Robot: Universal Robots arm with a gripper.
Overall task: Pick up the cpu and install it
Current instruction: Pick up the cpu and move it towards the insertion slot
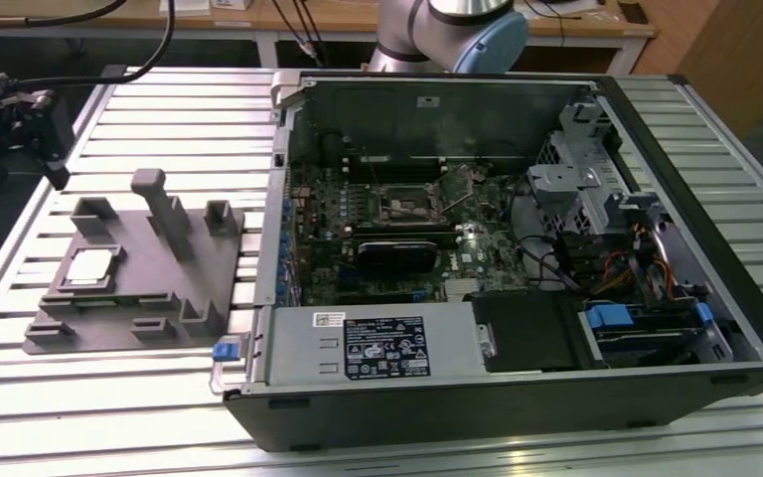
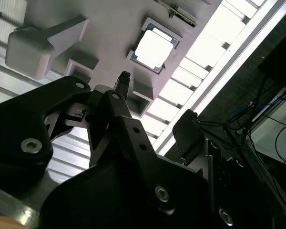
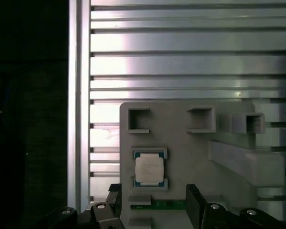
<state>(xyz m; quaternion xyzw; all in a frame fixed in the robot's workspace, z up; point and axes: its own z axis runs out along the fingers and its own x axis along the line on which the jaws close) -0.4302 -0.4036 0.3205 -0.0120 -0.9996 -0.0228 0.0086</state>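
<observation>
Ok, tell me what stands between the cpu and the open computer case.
In the exterior view, the grey fixture tray's upright posts stand between the cpu and the computer case, then a narrow strip of slatted table.

Small square cpu (image 1: 90, 266) (image 3: 149, 170), shiny silver top with thin darker rim, lying flat and face-up, seated in a recess of the grey fixture tray (image 1: 143, 298), at the exterior view's left.

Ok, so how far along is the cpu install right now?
Nothing looks done yet. The cpu lies in its recess on the grey fixture tray, outside the open computer case. In hand: in the first wrist view the tool is open and empty, close to the cpu but not touching it. Left: both the pick-up and seating it on the motherboard.
</observation>
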